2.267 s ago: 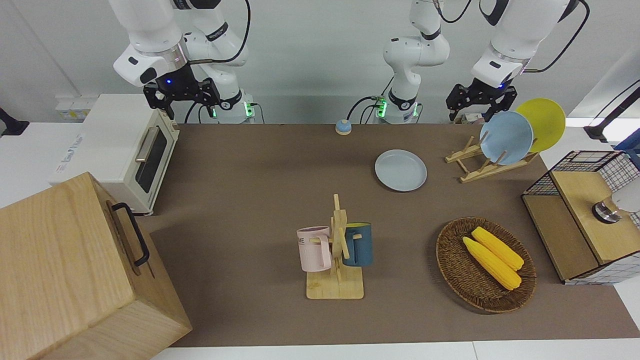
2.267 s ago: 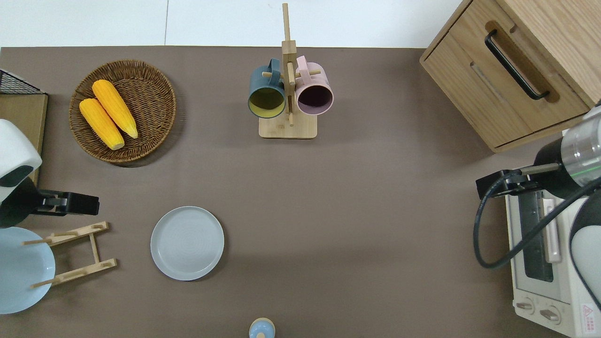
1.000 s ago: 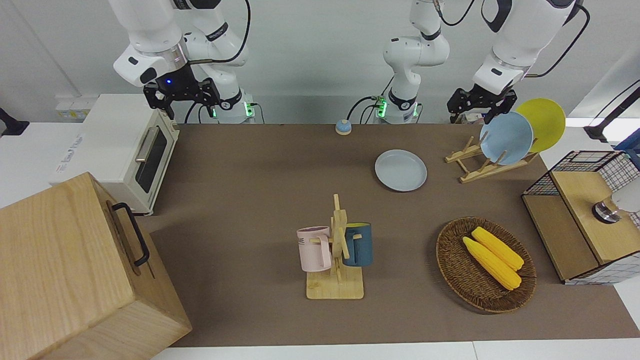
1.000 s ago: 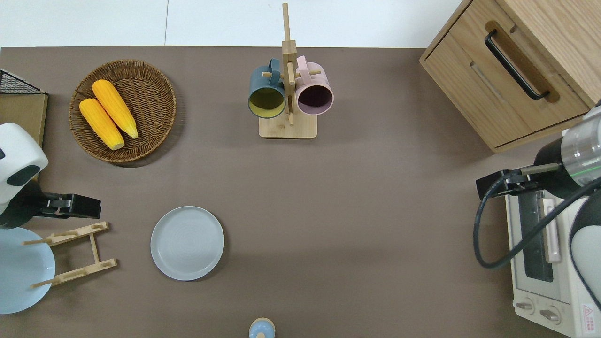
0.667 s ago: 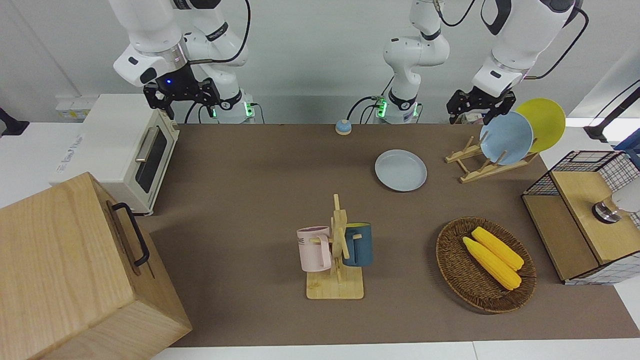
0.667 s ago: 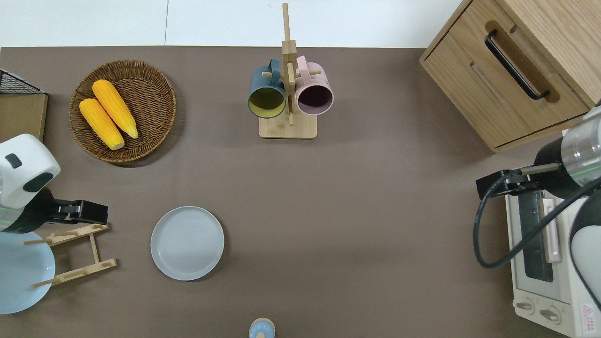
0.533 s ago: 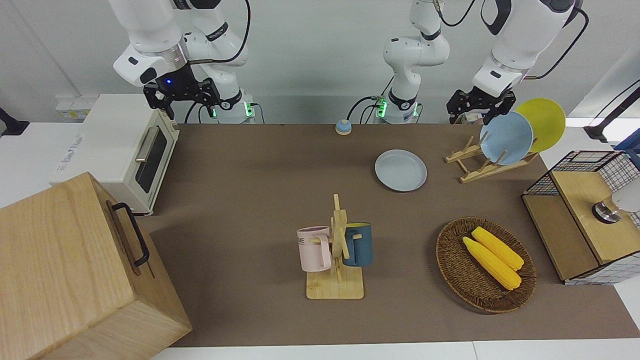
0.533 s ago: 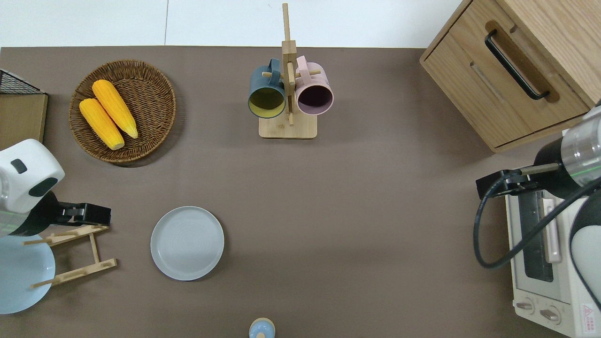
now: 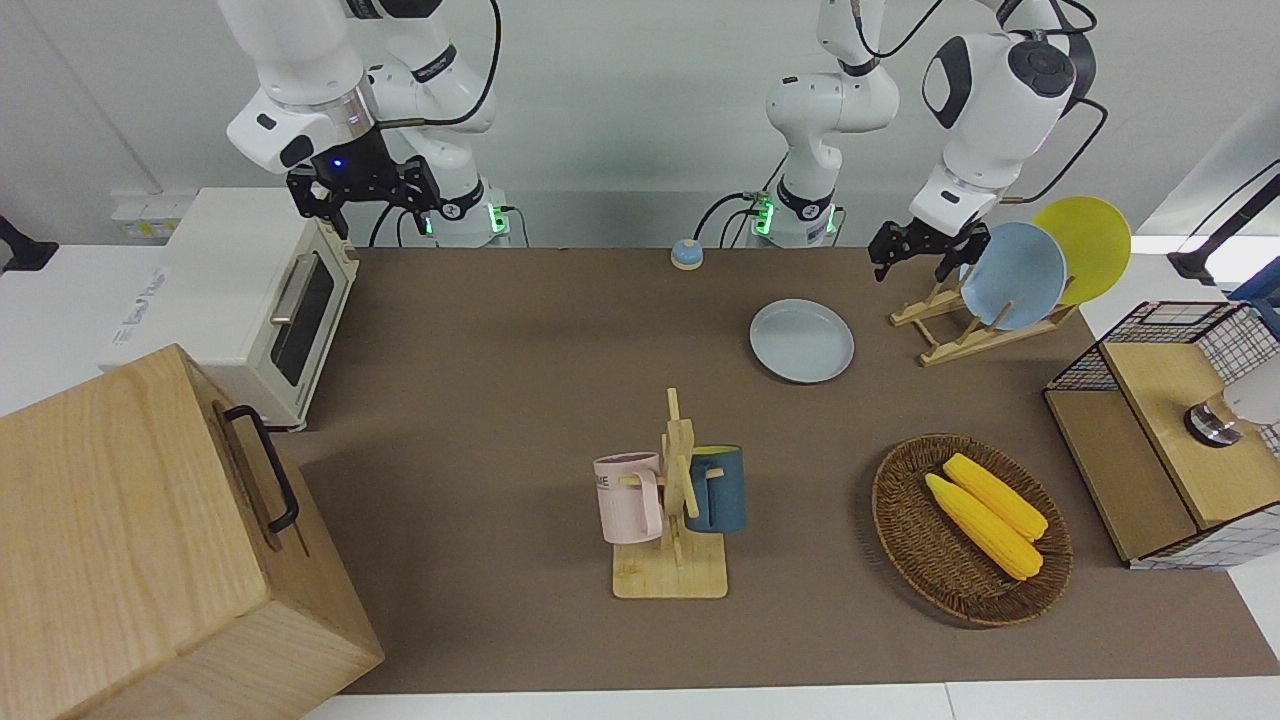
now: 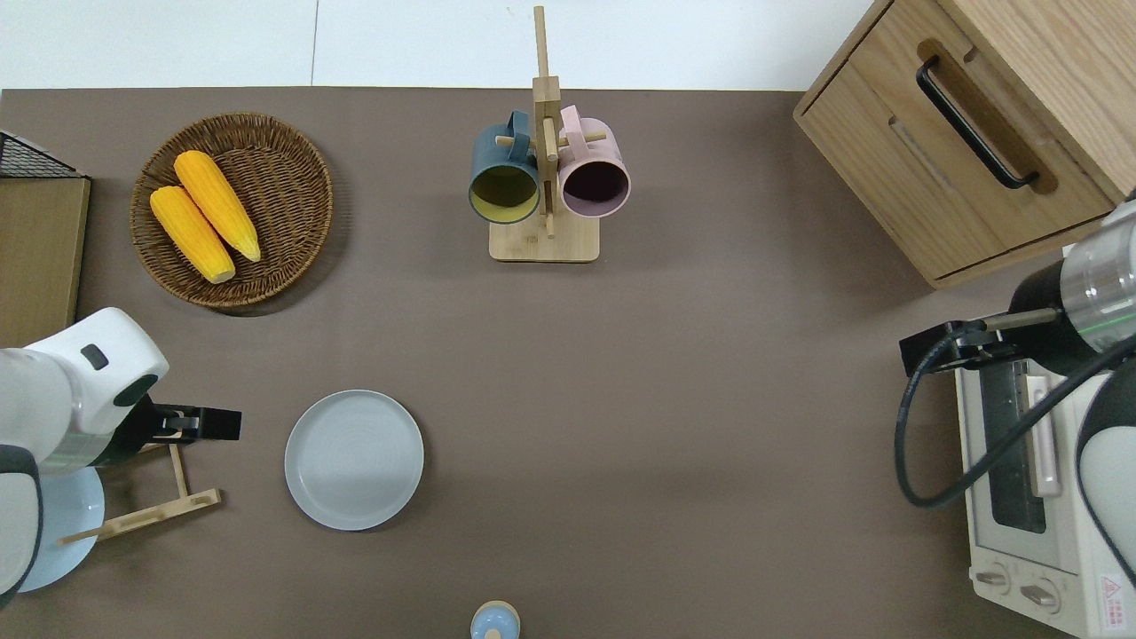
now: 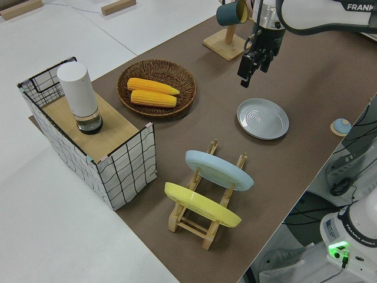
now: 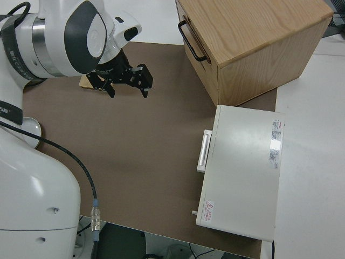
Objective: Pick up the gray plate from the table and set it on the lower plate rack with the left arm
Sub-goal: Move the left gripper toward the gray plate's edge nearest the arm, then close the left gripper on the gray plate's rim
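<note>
The gray plate [image 10: 354,460] lies flat on the brown surface [image 10: 674,373], toward the robots' edge and toward the left arm's end, with nothing touching it. Just beside it, closer still to the left arm's end, stands the lower plate rack [image 10: 199,501] — a blue plate [image 9: 1012,275] and a yellow plate [image 9: 1085,248] lean in its slots at the end away from the gray plate, and the slots nearest the gray plate are bare. The left arm's end effector [image 10: 209,424] hangs in the air over the rack's end nearest the gray plate, holding nothing; whether its fingers are spread or closed I cannot tell. The right arm is parked, its end effector [image 12: 125,82] released, fingers apart — nothing between them. A wicker basket [image 10: 293,151] holding two corn cobs [image 10: 204,216] sits near the edge farthest from the robots.
</note>
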Controlling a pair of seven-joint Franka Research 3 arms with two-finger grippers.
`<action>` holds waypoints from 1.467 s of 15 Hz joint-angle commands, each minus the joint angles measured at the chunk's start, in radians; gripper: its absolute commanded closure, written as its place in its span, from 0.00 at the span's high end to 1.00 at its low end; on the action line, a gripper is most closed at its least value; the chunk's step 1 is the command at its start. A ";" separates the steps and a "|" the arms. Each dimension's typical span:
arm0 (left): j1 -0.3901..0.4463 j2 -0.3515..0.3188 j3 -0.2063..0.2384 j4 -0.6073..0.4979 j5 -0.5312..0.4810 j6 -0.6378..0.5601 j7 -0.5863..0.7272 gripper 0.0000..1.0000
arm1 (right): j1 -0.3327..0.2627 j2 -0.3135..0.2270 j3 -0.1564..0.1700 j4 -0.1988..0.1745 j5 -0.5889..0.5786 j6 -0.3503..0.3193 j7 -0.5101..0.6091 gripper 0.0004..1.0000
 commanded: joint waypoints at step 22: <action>-0.021 0.099 -0.008 -0.449 -0.041 0.595 -0.011 0.99 | -0.023 -0.002 0.021 0.007 -0.005 -0.011 0.012 0.98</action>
